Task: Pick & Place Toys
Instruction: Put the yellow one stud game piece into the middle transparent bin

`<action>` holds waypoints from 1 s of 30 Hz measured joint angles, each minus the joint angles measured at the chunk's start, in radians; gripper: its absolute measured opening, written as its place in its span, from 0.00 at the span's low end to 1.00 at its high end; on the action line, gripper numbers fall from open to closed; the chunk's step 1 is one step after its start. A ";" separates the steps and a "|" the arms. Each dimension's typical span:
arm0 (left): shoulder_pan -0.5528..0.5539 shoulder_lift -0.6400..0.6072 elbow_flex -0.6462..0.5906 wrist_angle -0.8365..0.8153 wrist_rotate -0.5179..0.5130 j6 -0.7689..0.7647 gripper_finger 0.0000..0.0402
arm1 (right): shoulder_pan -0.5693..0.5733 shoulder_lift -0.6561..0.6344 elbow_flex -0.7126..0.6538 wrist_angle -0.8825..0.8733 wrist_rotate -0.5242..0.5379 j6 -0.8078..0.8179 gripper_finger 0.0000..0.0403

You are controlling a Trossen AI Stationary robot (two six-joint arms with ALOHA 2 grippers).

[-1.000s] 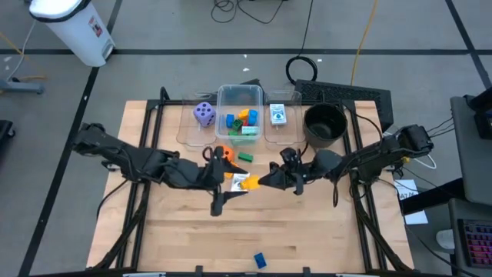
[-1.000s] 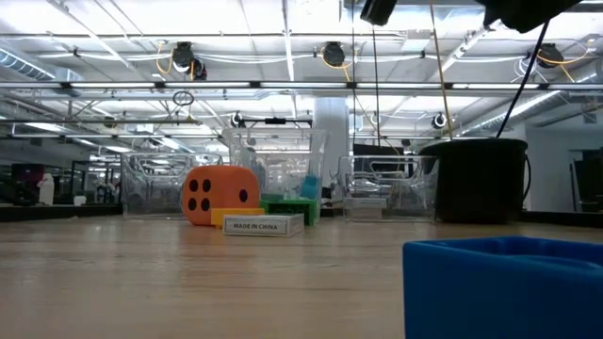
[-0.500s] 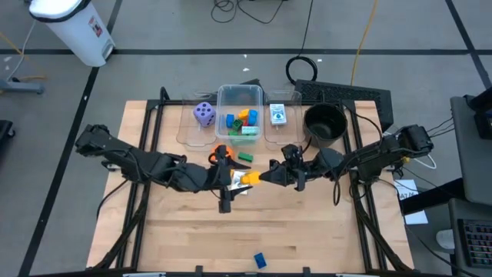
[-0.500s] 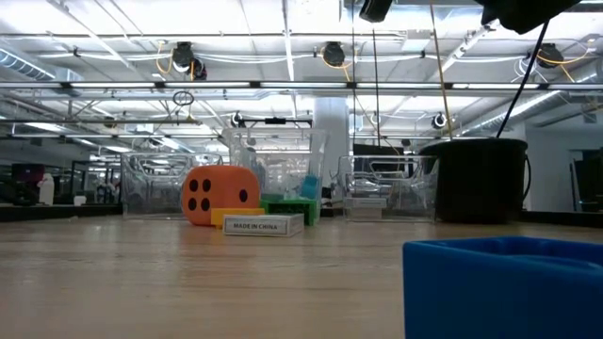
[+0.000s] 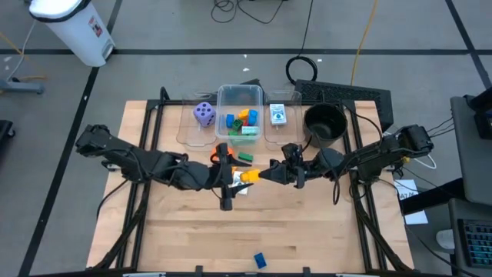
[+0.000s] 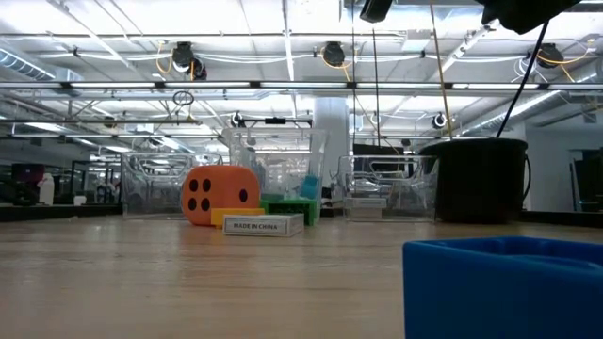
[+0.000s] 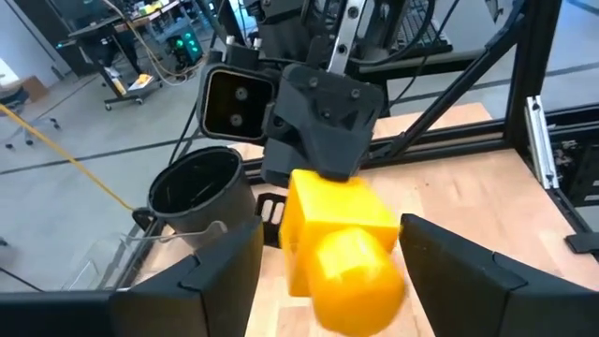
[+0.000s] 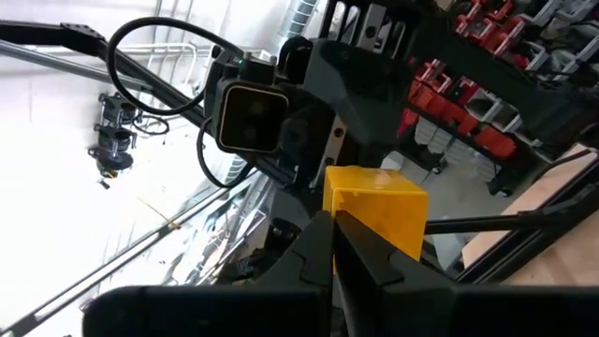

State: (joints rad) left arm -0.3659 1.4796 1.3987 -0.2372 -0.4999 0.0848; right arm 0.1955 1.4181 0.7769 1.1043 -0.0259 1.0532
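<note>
A yellow block (image 5: 249, 177) hangs above the table's middle, with my right gripper (image 5: 265, 176) shut on it. My left gripper (image 7: 332, 245) faces it from the table's left, open. Its two fingers (image 7: 225, 276) stand on either side of the yellow block (image 7: 337, 234); I cannot tell whether they touch it. An orange die (image 6: 220, 195), a green block (image 6: 292, 209) and a white card box (image 6: 264, 225) rest on the table below. A blue block (image 5: 260, 261) lies near the front edge. My right gripper pinches the yellow block between its two fingers at the end that faces the table's right (image 8: 354, 223). The fingers come about level from the table's right, tipped slightly upward. The block is lifted clear of the table, its studded end toward my left gripper.
Along the far edge stand clear tubs: one with a purple die (image 5: 204, 114), the middle tub (image 5: 240, 96) with several blocks, one with a card (image 5: 278, 115). A black pot (image 5: 324, 123) stands to their right. Bare wood lies toward the near edge.
My left gripper has moved toward the yellow block and rolled about its own axis, so that its fingers now stand on both sides of the block. My right gripper has kept the block in place.
</note>
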 joint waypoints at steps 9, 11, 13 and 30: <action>0.009 0.014 0.000 -0.006 0.037 0.000 0.39 | 0.000 0.000 0.000 0.010 0.000 0.010 0.00; 0.011 0.021 0.000 0.002 0.040 0.000 0.34 | 0.000 0.000 0.000 0.013 -0.001 0.011 0.00; 0.011 0.022 0.000 0.002 0.045 -0.001 0.32 | 0.000 0.000 0.000 0.010 -0.004 0.009 0.00; 0.025 -0.005 -0.001 0.003 0.008 -0.006 0.33 | -0.054 0.000 0.000 0.049 -0.008 -0.045 0.26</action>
State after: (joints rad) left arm -0.3412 1.4748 1.3979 -0.2338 -0.4914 0.0788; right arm 0.1411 1.4181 0.7769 1.1535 -0.0336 1.0080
